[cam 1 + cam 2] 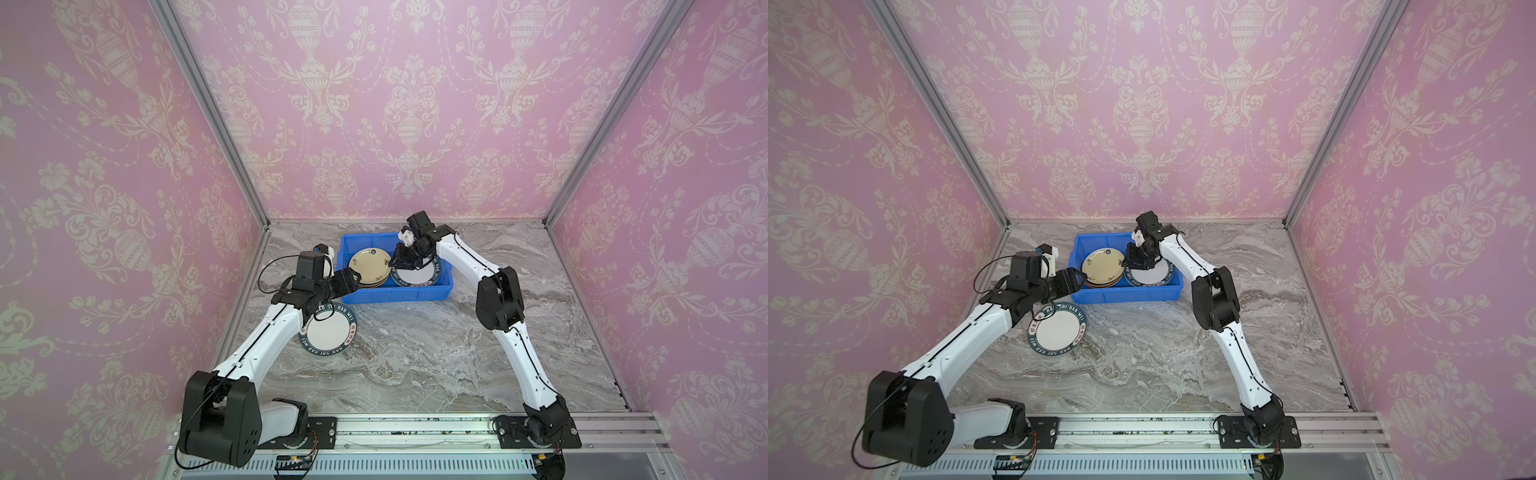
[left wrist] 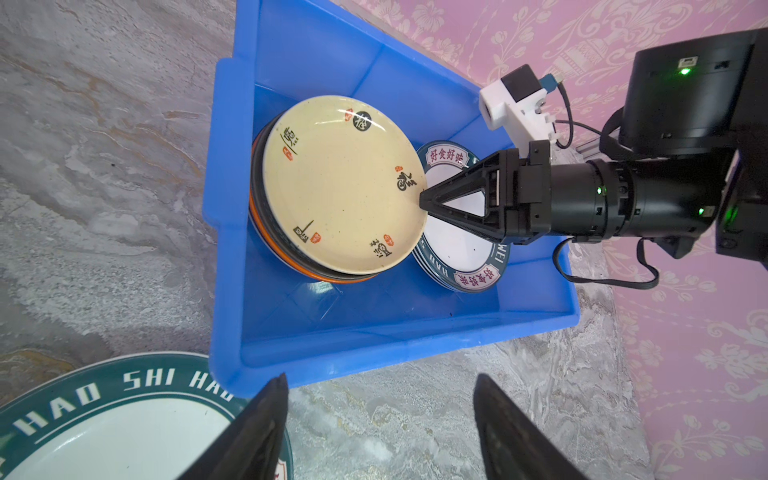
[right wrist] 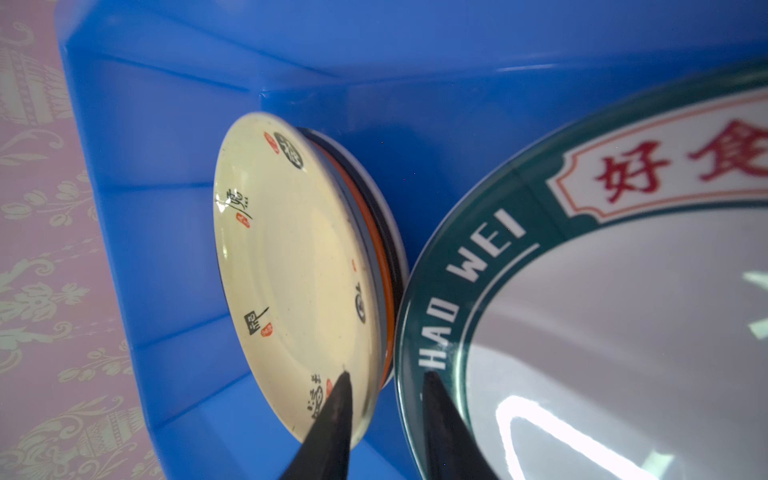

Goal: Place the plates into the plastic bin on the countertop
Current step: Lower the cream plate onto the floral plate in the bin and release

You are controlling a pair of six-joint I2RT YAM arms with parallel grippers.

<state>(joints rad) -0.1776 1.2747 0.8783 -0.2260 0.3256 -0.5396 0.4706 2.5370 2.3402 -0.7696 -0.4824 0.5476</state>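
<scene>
The blue plastic bin point(image 1: 415, 294) stands at the back of the grey countertop point(image 1: 415, 353). In its left half a cream plate point(image 1: 370, 262) point(image 2: 340, 187) tops a stack with orange and black rims showing. Beside it lies a white plate with a dark lettered rim point(image 1: 417, 275) point(image 3: 602, 332). My right gripper point(image 1: 392, 262) point(image 3: 387, 374) hovers over where these two plates meet, slightly open, holding nothing. Another lettered plate point(image 1: 328, 332) point(image 2: 116, 432) lies on the countertop in front of the bin's left corner. My left gripper point(image 2: 380, 378) point(image 1: 353, 276) is wide open and empty beside that corner.
Pink patterned walls with metal frame posts close in the countertop on three sides. The bin's near wall point(image 2: 374, 345) lies just ahead of my left fingertips. My right arm point(image 1: 498, 299) reaches in past the bin's right end. The arm bases sit on a rail point(image 1: 415, 428) at the front.
</scene>
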